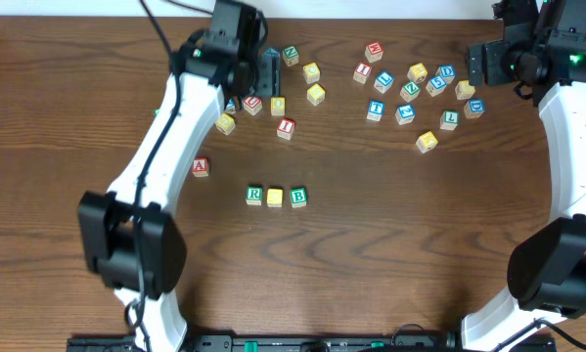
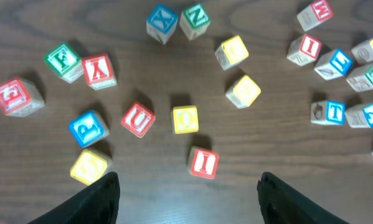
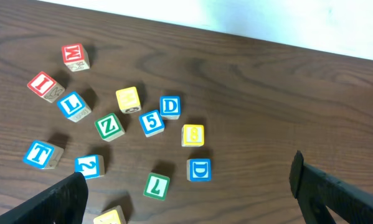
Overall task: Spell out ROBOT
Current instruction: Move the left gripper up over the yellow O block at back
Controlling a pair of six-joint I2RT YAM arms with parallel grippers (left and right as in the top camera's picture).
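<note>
Three blocks stand in a row at mid-table: green R, yellow O, green B. My left gripper is open and empty, hovering over the back-left cluster; in its wrist view a second yellow O block lies just ahead, with a red U to its left and a red I nearer the jaws. A blue T block sits in the right cluster and shows in the right wrist view. My right gripper is open and empty at the back right.
A red A block lies alone at the left. Loose letter blocks crowd the back: blue P, green F, red Y, green Z, blue D, blue L.
</note>
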